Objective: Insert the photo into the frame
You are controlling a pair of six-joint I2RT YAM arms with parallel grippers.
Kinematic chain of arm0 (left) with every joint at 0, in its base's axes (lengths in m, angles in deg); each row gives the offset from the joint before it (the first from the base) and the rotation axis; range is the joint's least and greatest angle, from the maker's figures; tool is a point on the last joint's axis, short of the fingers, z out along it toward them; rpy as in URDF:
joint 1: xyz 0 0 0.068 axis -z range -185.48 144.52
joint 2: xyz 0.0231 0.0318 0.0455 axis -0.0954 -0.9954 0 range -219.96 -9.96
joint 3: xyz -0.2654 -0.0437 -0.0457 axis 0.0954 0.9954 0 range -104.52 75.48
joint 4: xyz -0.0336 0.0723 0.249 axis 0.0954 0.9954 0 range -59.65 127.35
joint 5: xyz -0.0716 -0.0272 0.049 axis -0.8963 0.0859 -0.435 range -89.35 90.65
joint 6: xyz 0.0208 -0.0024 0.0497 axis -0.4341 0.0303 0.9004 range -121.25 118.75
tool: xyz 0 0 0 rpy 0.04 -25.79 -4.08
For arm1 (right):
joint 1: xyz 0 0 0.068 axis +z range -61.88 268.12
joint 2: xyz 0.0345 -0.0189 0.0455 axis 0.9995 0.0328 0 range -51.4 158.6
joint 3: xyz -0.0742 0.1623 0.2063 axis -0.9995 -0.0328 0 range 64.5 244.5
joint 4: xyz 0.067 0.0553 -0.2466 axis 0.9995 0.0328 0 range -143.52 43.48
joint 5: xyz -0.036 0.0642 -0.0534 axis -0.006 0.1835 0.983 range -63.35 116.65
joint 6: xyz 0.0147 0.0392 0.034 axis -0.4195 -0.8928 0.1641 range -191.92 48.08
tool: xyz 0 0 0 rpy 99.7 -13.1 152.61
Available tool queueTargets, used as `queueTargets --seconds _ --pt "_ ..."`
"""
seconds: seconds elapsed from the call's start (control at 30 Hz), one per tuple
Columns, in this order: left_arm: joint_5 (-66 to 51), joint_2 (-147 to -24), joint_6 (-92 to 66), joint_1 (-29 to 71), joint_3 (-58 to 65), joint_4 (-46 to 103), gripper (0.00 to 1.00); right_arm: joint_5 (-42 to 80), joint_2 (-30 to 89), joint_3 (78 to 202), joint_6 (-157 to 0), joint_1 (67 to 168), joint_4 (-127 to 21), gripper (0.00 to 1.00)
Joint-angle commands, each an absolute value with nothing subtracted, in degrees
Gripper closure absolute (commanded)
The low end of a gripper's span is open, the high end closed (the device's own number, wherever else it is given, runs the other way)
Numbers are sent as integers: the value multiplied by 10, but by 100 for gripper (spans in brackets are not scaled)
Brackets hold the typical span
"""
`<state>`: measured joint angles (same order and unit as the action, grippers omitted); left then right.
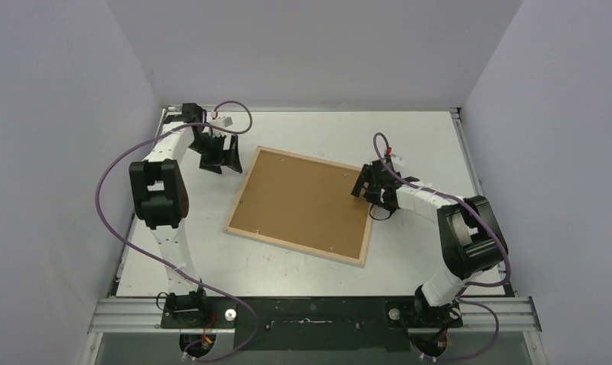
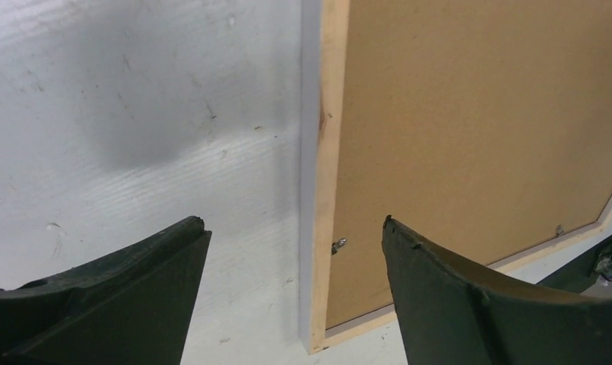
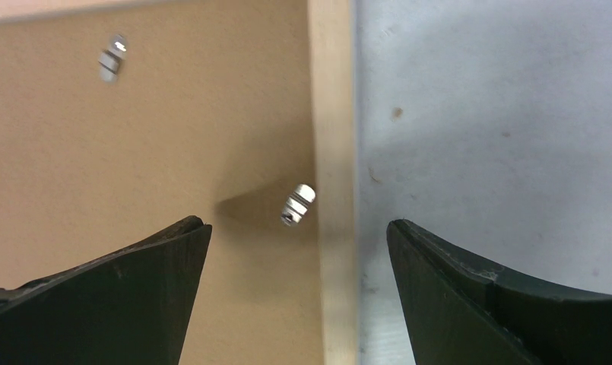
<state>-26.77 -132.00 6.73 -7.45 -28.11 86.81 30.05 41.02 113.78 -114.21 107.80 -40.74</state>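
Observation:
The frame (image 1: 295,245), thin light wood, lies back-up in the middle of the table. A brown fibreboard backing panel (image 1: 302,199) fills it. The photo is hidden. My left gripper (image 1: 219,156) stands open at the frame's far left corner. In the left wrist view its jaws (image 2: 295,222) straddle the wooden slat (image 2: 331,114) without touching it. My right gripper (image 1: 363,185) is open over the frame's right side. In the right wrist view it (image 3: 296,224) straddles the slat (image 3: 331,114), just behind a small metal tab (image 3: 298,204).
The white table (image 1: 409,137) is walled in at the back and on both sides. More metal tabs (image 3: 112,57) (image 2: 338,245) sit along the panel's edges. A small white plug (image 1: 223,119) hangs on the left arm's cable.

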Motion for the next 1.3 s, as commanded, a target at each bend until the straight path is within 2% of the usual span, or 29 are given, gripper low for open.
queueTargets --seconds 0.0,0.17,0.5,0.9,1.27 --pt "-255 -1324 100 -85 -254 840 22 271 437 1188 -1137 1072 -456 10" --pt "-251 -1324 119 -83 -204 825 41 255 462 1216 -1135 1069 -466 10" --pt "-292 -1292 167 -38 -111 833 69 235 545 1326 -1124 1068 -475 10" --pt "-319 -1243 269 11 -47 900 72 177 737 1578 -1098 1092 -432 10" --pt "-382 -1256 309 76 -67 939 72 140 859 1776 -1083 1125 -391 10"
